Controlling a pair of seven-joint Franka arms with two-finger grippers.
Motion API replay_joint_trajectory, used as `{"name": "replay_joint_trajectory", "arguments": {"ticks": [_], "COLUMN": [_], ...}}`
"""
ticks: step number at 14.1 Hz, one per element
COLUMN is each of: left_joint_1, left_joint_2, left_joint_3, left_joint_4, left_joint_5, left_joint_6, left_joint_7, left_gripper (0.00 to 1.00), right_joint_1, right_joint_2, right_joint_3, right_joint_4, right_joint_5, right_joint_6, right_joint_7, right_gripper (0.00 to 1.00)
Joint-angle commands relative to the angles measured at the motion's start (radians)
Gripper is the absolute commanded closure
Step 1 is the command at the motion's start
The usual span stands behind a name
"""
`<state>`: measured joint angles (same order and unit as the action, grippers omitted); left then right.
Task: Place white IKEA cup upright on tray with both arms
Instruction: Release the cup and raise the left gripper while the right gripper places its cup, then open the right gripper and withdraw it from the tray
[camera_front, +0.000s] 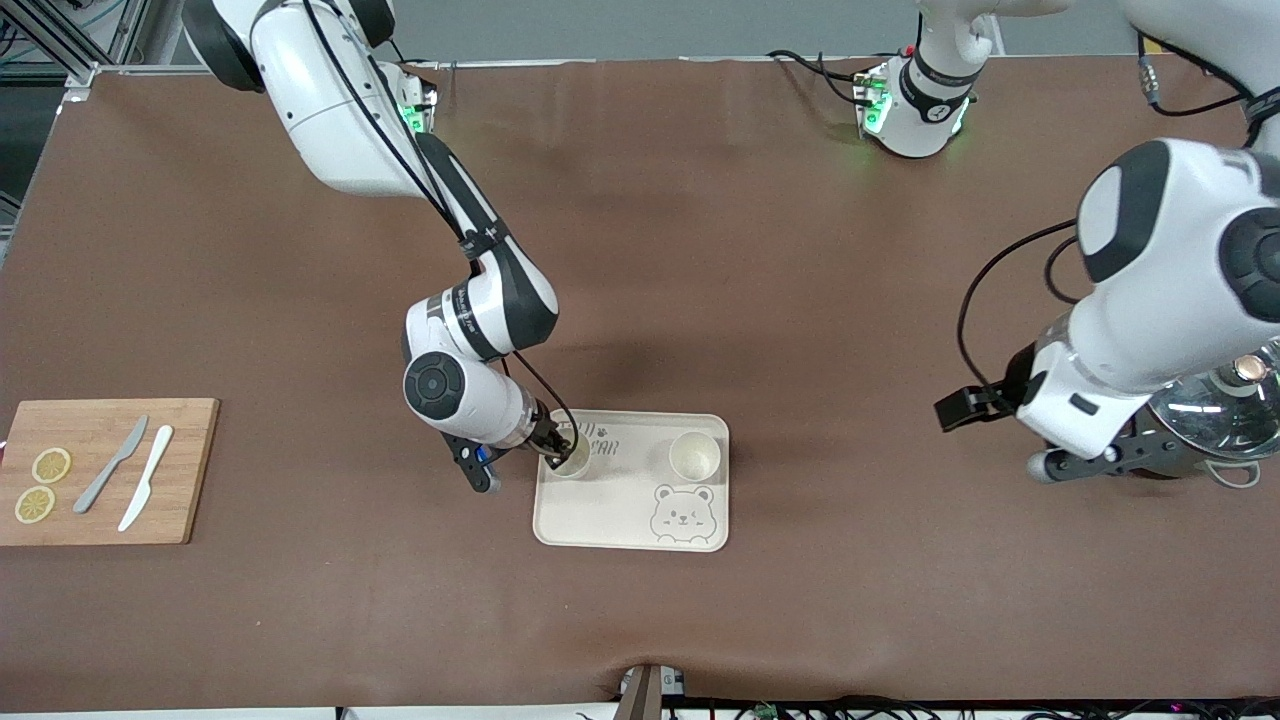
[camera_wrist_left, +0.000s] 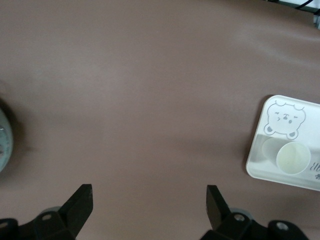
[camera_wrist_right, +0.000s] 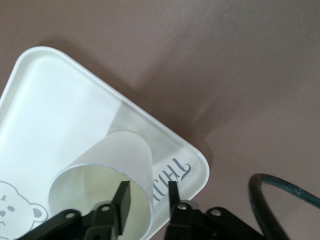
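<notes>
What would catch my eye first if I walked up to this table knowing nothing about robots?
Probably the right end effector letting go of the rim of a white cup standing upright on the bear-printed tray mid-table, beside a second upright cup. The left end effector hangs open over bare tabletop toward its own end, moving beside a shiny glass-lidded pot. At the right arm's end, a wooden cutting board holds two lemon slices and two knives.

High front view, two wrist close-ups

A wooden cutting board sits at the lower left of the brown tabletop. It carries two lemon slices, a grey knife and a white knife. A glass pot lid shows at the right edge.
</notes>
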<state>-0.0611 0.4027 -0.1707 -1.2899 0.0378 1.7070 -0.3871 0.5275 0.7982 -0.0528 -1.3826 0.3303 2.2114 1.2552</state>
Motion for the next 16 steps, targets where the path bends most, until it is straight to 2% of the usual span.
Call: {"name": "replay_joint_trajectory", "arguments": {"ticks": [1, 4, 6, 8, 10, 12, 14, 16], "left_joint_1": [0.049, 0.08, 0.112, 0.141, 0.152, 0.152, 0.152, 0.152], "left_joint_2": [-0.073, -0.117, -0.148, -0.166, -0.205, -0.246, -0.284, -0.344], "left_joint_3": [-0.004, -0.003, -0.004, -0.006, -0.006, -0.004, -0.006, -0.006], "left_joint_4": [-0.034, -0.034, -0.035, -0.037, -0.066, -0.098, -0.136, -0.202], "left_joint_5": [0.011, 0.011, 0.011, 0.011, 0.011, 0.011, 0.01, 0.007], "left_joint_6": [-0.084, -0.135, -0.164, -0.191, -0.191, -0.191, -0.187, -0.162], "left_joint_7": [0.078, 0.125, 0.175, 0.24, 0.263, 0.266, 0.266, 0.263], "left_gripper": [0.0, 0.0, 0.0, 0.0, 0.0, 0.0, 0.0, 0.0], "right_joint_1": [-0.001, -0.014, -0.038, -0.041, -0.043, -0.046, -0.05, -0.075], "right_joint_2": [-0.017, -0.034, -0.083, -0.155, -0.223, -0.272, -0.313, -0.347], "right_joint_3": [-0.007, -0.013, -0.015, -0.045, -0.082, -0.085, -0.084, -0.084], "right_joint_4": [0.051, 0.06, 0.066, 0.065, 0.065, 0.054, 0.054, 0.053], "right_joint_5": [-0.001, 0.006, 0.001, -0.013, -0.013, -0.029, -0.097, -0.109], "right_joint_6": [-0.022, -0.12, -0.195, -0.264, -0.305, -0.314, -0.405, -0.498], "right_joint_7": [0.009, 0.05, 0.076, 0.084, 0.083, 0.07, -0.02, -0.08], "right_gripper": [0.0, 0.0, 0.0, 0.0, 0.0, 0.0, 0.0, 0.0]}}
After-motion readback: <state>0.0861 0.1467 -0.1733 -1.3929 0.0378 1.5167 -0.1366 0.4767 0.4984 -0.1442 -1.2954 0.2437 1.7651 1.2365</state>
